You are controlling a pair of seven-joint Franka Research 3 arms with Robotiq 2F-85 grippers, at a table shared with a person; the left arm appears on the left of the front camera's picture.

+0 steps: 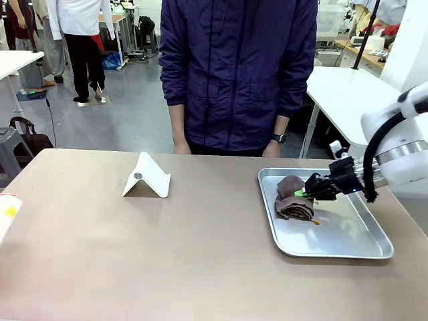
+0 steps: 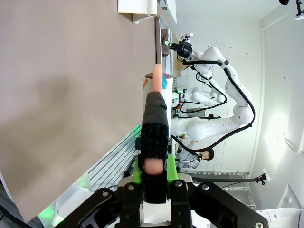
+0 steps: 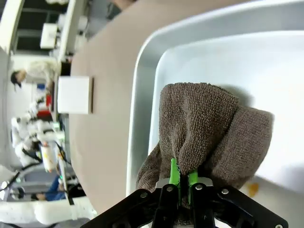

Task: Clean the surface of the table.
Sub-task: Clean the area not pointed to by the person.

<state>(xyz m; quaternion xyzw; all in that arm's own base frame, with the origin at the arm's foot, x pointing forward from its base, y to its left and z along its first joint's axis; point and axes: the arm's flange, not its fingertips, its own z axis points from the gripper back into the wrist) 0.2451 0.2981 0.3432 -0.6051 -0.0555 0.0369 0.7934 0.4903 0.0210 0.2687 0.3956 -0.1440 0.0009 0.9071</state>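
The right gripper (image 3: 180,173) is clamped on a brown terry cloth (image 1: 292,198). Its green pads pinch a bunched fold at the cloth's right side, and the rest of the cloth lies crumpled on the floor of the metal tray (image 1: 334,253). A small orange speck marks the tray floor just beside the cloth. The tray sits on the tabletop close to its right edge and the far edge.

The table (image 1: 167,267) runs the full width of the front view, a smooth matte taupe-brown top. It looks rigid, flat and heavy, something to press and wipe against, not to grasp. The hold belongs on the cloth, which looks soft, light and limp. A pinch on a thick fold, as here, should leave enough fabric hanging to lie flat on the surface. The smooth top should let the cloth slide easily.

A white folded stand (image 1: 147,177) rests left of the middle, toward the far edge, and would have to be wiped around. A person stands at the far edge with arms hanging.

At the left edge, the left gripper (image 2: 154,142) has its fingers drawn together on a slim, mostly black thing with pinkish-orange ends (image 2: 156,78) that I cannot identify.
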